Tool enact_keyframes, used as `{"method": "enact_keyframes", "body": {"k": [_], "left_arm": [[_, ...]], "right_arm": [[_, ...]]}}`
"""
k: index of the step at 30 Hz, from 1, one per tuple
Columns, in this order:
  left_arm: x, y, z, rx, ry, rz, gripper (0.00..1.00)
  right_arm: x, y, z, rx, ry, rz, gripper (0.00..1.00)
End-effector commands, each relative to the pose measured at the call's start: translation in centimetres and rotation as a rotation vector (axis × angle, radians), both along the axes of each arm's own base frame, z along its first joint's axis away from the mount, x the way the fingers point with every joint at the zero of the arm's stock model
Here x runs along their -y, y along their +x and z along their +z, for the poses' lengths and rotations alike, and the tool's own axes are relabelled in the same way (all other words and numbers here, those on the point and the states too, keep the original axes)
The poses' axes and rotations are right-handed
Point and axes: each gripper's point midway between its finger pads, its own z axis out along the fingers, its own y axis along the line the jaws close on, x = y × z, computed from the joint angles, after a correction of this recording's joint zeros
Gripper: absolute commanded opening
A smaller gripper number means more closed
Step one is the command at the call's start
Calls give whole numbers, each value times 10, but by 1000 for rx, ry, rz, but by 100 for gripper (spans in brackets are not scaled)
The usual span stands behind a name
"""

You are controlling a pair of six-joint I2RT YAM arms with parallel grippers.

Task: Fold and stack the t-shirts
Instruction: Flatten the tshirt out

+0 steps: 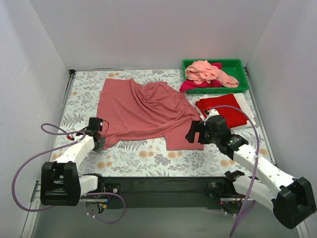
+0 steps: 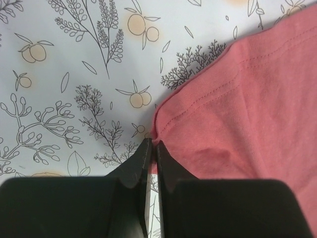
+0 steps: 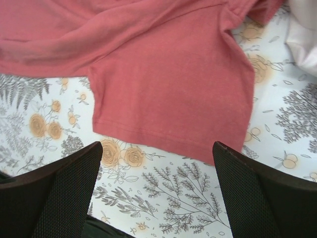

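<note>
Pinching the near-left hem corner of the dusty rose soft cloth t-shirt [image 2: 237,99], the left jaws are pressed together on it; the shirt lies rumpled mid-surface, stretching away and rightward from them. The right jaws hang spread wide just short of its near-right end, the nearer arm there; bare floral surface [image 1: 133,158] lies along the near edge, while a folded bright red t-shirt [image 1: 223,110] and a green plastic bin [image 1: 237,63] crowd the far right.
</note>
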Motion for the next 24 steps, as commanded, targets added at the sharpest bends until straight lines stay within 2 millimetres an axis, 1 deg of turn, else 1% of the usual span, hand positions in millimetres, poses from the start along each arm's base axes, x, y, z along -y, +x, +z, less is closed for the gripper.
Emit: {"method": "enact_keyframes", "body": {"k": [1, 3, 5, 8, 9, 11, 13, 16, 18, 20, 21, 22, 23, 24], "left_arm": [[4, 0, 4, 40, -19, -27, 0], [7, 6, 8, 80, -33, -43, 0], [10, 10, 17, 121, -46, -61, 0], [14, 13, 28, 159, -61, -79, 0], [15, 15, 33, 169, -67, -79, 0], [19, 14, 37, 174, -92, -77, 0], [22, 19, 42, 187, -102, -90, 0], [21, 17, 44, 172, -96, -91, 0], [21, 15, 43, 166, -95, -99, 0], [20, 16, 44, 184, -93, -100, 0], [21, 15, 44, 187, -98, -95, 0], [23, 16, 46, 193, -98, -129, 0], [28, 24, 49, 233, -109, -170, 0], [37, 26, 53, 262, -148, -203, 0]], "right_arm": [[23, 3, -5, -9, -63, -132, 98], [31, 1, -8, -22, -82, -164, 98], [29, -2, -9, -29, -74, -156, 98], [24, -16, -20, -75, -65, -90, 98], [27, -21, -29, -102, -69, -98, 98], [29, -25, -36, -127, -61, -130, 97], [37, -23, -41, -130, -99, -164, 95], [46, -16, -44, -123, -146, -212, 91], [51, -12, -48, -126, -180, -242, 87], [53, -7, -47, -123, -202, -256, 82], [55, -6, -52, -138, -222, -259, 80], [55, -6, -53, -145, -230, -255, 78], [52, -4, -52, -150, -229, -248, 76], [51, -5, -56, -167, -238, -240, 75]]}}
